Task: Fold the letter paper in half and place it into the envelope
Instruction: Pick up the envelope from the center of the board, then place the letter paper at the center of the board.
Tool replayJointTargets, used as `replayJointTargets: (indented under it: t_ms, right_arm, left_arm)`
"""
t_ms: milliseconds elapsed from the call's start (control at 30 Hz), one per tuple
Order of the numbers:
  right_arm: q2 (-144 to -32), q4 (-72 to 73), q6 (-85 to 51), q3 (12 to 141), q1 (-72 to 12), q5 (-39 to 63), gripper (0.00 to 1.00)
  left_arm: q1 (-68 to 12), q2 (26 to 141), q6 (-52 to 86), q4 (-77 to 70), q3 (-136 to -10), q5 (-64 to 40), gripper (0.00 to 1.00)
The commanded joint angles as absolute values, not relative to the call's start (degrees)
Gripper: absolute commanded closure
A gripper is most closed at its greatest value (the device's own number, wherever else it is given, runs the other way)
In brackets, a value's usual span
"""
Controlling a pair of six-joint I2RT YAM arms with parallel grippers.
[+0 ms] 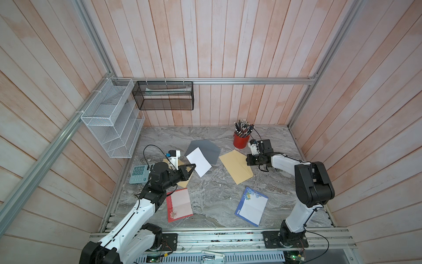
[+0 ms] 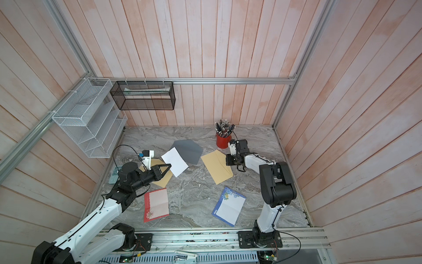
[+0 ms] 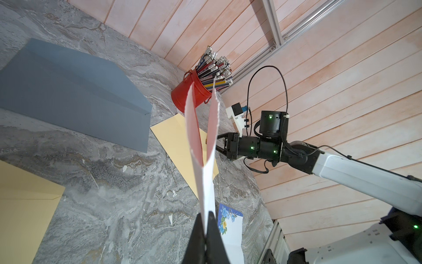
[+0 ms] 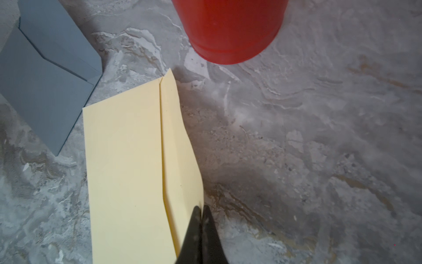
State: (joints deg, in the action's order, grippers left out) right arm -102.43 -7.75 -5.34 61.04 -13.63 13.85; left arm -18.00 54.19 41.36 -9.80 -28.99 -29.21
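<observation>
My left hand (image 3: 206,217) shut tight on folded paper (image 3: 207,180), my right hand (image 4: 202,209) shut tight on flap of envelope (image 4: 125,160)

The right hand (image 4: 202,209) pinches the flap edge of the yellow envelope (image 4: 127,160) lying on the marble tabletop (image 4: 319,137), near a grey envelope (image 4: 45,91) and a red bucket (image 4: 228,29).

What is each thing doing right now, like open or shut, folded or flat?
left gripper: shut on the white paper.
white paper: folded in half, held by one edge.
right gripper: shut on the flap edge of the yellow envelope.
yellow envelope: lying down, flap open.
gray envelope: flat, flap open.
red cup: upright, full of pencils.
blue flowered paper: flat, unfolded.
red paper: flat, unfolded.
</observation>
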Motion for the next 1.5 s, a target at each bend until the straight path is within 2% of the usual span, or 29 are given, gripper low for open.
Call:
replayJointTargets:
  t_ms: [0, 433, 700, 900, 1133, 1300, 1467]
  right_arm:
    - [-99.26, -10.88, -2.88, 64.25, -16.12, 10.76, 1.0]
    - [-92.13, -18.93, 0.06, 74.43, -25.02, 3.21, 1.0]
    - [-89.19, -20.23, 5.67, 75.72, -30.12, 5.33, 1.0]
    - [-91.61, -23.45, 9.9, 77.79, -34.96, 10.93, 1.0]
    - [-97.22, -28.39, 16.79, 80.04, -36.16, 21.18, 1.0]
    - [-104.21, -32.33, 20.36, 83.4, -35.97, 23.64, 1.0]
    - [-109.02, -29.79, 20.92, 82.04, -35.78, 24.65, 1.0]
  left_arm:
    - [-17.62, 53.14, 41.34, -9.54, -29.25, -27.33, 1.0]
    - [-15.1, 51.0, 43.22, -9.39, -29.56, -24.08, 1.0]
    - [-13.29, 50.09, 44.12, -11.57, -28.72, -25.93, 1.0]
    - [-12.71, 47.04, 43.42, -11.6, -28.18, -28.31, 1.0]
    - [-12.67, 39.5, 44.47, -8.11, -26.7, -30.23, 1.0]
    - [-12.78, 36.03, 46.67, -5.97, -24.67, -30.83, 1.0]
    - [-12.75, 33.91, 48.49, -5.44, -22.76, -31.11, 1.0]
